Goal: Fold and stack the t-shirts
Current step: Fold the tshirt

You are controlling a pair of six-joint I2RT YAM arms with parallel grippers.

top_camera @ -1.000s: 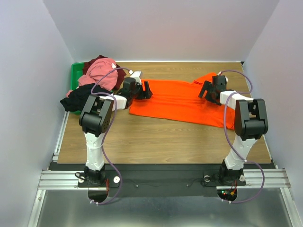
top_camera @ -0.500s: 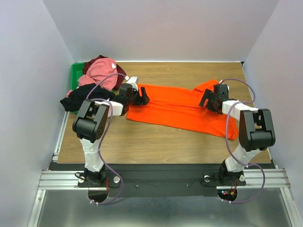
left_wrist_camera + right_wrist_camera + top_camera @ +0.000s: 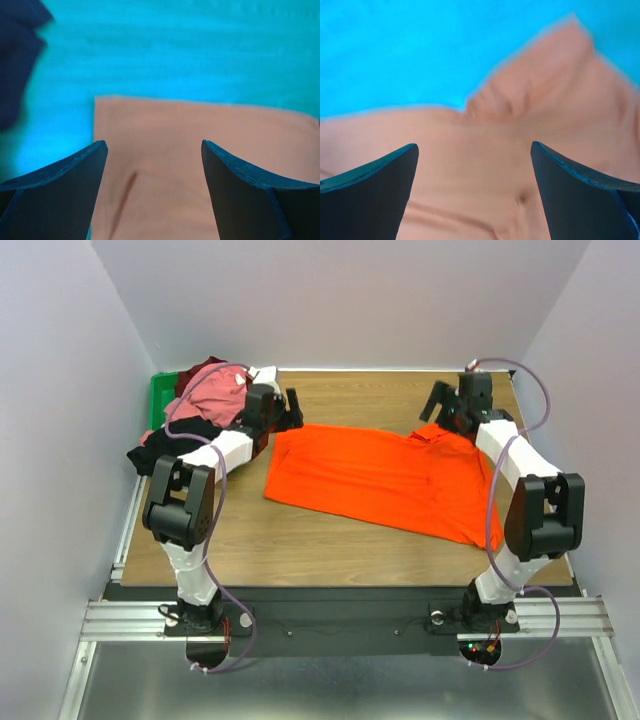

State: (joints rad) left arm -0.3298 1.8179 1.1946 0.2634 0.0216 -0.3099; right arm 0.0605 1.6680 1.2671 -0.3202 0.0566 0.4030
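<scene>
Orange t-shirt (image 3: 380, 475): flat, mid-frame on tabletop (image 3: 330, 540).
Other t-shirts (image 3: 205, 400): heaped upper left.
Left fingers (image 3: 55, 190): wide, empty, over shirt's upper-left corner.
Right fingers (image 3: 370, 185): wide, empty, over upper-right sleeve.
Step, likely: first fold; pinch both far edges level, lift evenly, avoid bunching.

The wooden table (image 3: 330, 545) carries an orange t-shirt (image 3: 380, 475) spread flat, its far corners lying under the left pincer (image 3: 289, 411) and the right pincer (image 3: 441, 408). Left of the left pincer stands a green bin (image 3: 157, 400) with a heap of t-shirts (image 3: 205, 392) on it.
</scene>
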